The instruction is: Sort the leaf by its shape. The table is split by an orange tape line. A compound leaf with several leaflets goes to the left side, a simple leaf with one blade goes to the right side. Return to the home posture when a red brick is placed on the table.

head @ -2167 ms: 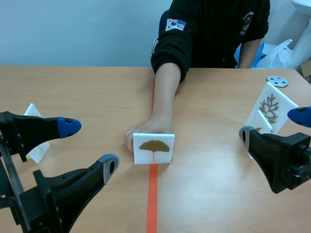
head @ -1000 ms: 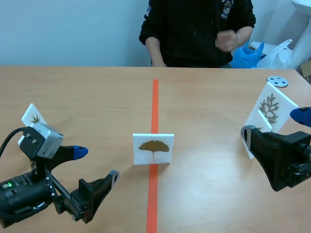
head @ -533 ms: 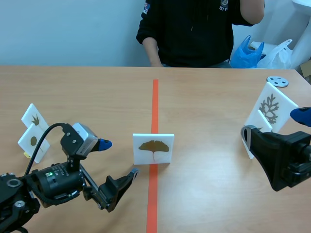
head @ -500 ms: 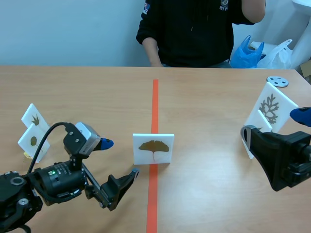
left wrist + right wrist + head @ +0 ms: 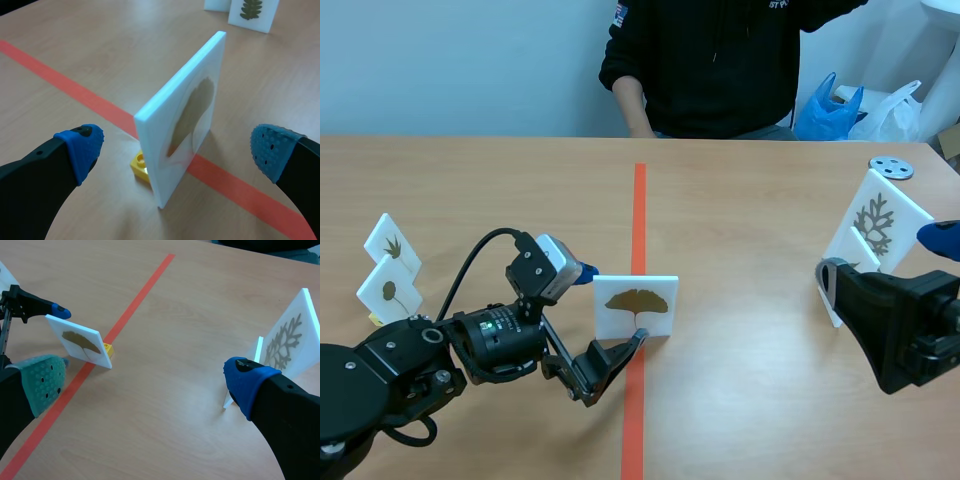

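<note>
Counting it up: five white leaf cards on the surface (image 5: 520,180). That's a left pair (image 5: 390,292) at the far left, one ginkgo card (image 5: 636,306) mid-frame, and a right pair (image 5: 876,222) at the far right. Plus one yellow brick (image 5: 141,165) and one metal disc (image 5: 890,167) upper right.

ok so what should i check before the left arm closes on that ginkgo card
1. Left gripper open, a finger on each side of the ginkgo card: ok
2. Card upright on its yellow base, on the orange tape line: ok
3. Leaf has one blade, so the right side is the goal: ok
4. Bare table on the right, short of the leaf cards by the right gripper: ok
5. Person's arm away from the card: ok
6. Base fixed to card: cannot tell
</note>
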